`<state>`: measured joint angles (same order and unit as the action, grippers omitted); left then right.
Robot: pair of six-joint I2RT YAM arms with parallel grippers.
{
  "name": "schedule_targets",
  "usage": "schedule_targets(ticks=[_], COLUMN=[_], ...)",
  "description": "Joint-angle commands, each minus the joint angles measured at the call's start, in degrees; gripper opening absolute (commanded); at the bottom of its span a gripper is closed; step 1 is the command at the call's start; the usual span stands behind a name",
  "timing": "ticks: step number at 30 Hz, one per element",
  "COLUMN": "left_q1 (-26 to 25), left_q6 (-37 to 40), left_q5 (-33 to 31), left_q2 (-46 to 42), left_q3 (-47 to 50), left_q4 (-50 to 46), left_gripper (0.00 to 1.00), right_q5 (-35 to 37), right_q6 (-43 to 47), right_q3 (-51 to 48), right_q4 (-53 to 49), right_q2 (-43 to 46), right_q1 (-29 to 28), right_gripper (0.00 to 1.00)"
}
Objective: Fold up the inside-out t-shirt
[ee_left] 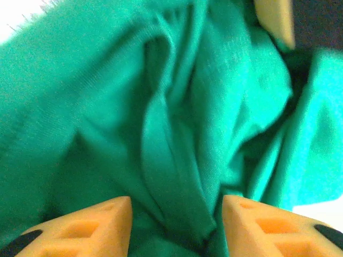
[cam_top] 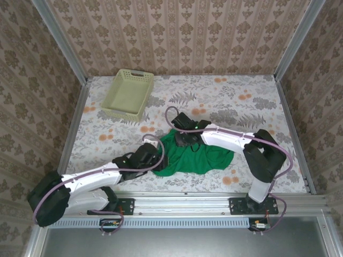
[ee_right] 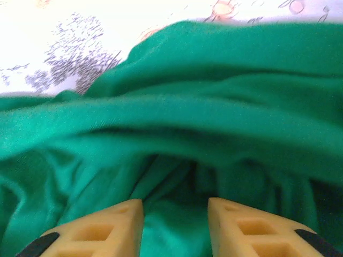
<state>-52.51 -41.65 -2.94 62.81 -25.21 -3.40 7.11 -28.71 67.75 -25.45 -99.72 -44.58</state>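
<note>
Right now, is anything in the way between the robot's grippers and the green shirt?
No, nothing visible. The left gripper and the right gripper are both right at the t-shirt, with green cloth between their fingers. The basket sits apart, towards the table's far left corner.

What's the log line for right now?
t-shirt crumpled | left gripper astride cloth, grip unclear | right gripper astride cloth, grip unclear

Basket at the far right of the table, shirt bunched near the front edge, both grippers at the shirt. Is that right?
No: the basket sits at the far left of the table, as the top view shows. The rest holds: the shirt is bunched near the front edge, with the left gripper and right gripper at it.
</note>
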Motion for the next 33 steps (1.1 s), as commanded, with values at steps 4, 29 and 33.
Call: schedule_targets(ticks=[4, 29, 33], left_q1=[7.3, 7.4, 7.4], left_q6=[2.9, 4.3, 4.7], left_q5=[9.0, 14.4, 14.9], left_q2=[4.0, 17.3, 20.6], left_q3=[-4.9, -11.4, -13.9], left_q4=[4.8, 8.1, 8.6], left_gripper=[0.51, 0.48, 0.42], right_q5=[-4.4, -0.1, 0.0], right_q6=[-4.0, -3.1, -5.2], right_q3=[-2.6, -4.8, -7.7], right_q4=[3.8, 0.8, 2.1], right_q2=[0.7, 6.5, 10.5], right_q1=[0.0, -1.7, -2.8], right_gripper=[0.34, 0.00, 0.00])
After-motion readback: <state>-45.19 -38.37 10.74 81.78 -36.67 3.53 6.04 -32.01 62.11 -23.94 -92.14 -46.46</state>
